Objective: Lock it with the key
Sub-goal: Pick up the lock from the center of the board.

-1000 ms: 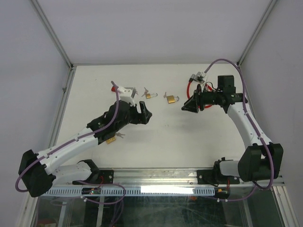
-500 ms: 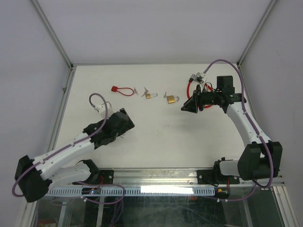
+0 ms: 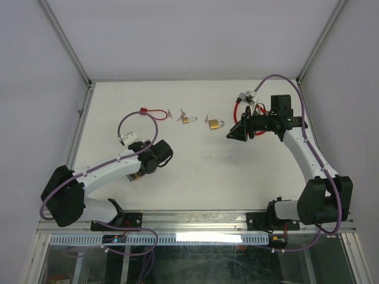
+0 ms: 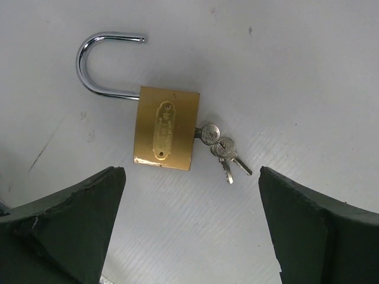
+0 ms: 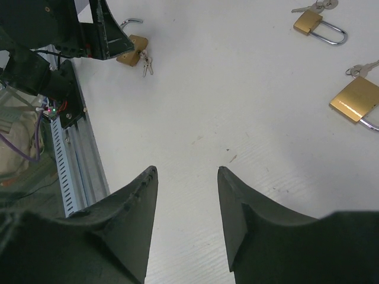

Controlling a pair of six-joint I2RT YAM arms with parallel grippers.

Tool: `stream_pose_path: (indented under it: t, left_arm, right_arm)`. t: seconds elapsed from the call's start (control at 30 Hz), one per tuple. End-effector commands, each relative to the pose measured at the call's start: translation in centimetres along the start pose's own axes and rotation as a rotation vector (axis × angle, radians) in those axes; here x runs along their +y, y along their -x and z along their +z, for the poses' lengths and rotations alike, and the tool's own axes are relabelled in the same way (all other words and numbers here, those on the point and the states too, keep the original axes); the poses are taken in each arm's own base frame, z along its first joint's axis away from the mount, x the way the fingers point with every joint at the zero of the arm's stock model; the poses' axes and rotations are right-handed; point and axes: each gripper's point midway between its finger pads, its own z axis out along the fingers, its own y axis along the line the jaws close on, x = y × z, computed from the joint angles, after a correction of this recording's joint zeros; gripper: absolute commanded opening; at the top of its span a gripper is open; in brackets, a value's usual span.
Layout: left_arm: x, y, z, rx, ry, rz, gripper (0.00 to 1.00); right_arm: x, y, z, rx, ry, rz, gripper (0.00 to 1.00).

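well, seat the shackle first, then turn the key: left claw wide over the open padlock, right claw idle.
your left gripper [image 4: 190, 189] points down with its jaws spread fully, holding nothing. it is just short of the open padlock [image 4: 166, 127], which lies flat on the table [image 4: 296, 71] near the front left. the shackle [image 4: 98, 65] is out of the body, and the key bunch [image 4: 222, 151] seems plugged into the body's end. straddle the brass body, not the keys, and pin it so the shackle can be pressed home. further right lie a small padlock [image 3: 187, 119] and a larger padlock [image 3: 215, 123]. your right gripper [image 5: 187, 171] hovers beyond them, tilted down, jaws partly apart and empty.
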Motion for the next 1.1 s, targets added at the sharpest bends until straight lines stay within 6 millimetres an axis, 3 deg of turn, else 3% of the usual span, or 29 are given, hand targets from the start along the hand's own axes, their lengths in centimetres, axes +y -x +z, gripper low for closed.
stream_pose_path:
  t: [0.0, 0.3, 0.57, 1.07]
  left_arm:
    - [0.0, 1.7, -0.1, -0.033, -0.107, -0.135, 0.99]
    - [0.8, 1.2, 1.2, -0.007, -0.131, -0.186, 0.96]
    - [1.0, -0.2, 2.7, 0.014, -0.063, -0.146, 0.85]
    - [3.1, -2.5, 3.0, 0.079, -0.068, -0.121, 0.68]
  right_arm:
    - [-0.1, 0.5, 0.2, -0.012, 0.005, -0.024, 0.48]
    - [0.0, 0.5, 0.2, -0.013, 0.015, -0.016, 0.48]
    - [-0.1, 0.4, 0.3, -0.009, 0.014, -0.011, 0.48]
    - [-0.2, 0.3, 0.4, -0.01, 0.021, -0.001, 0.49]
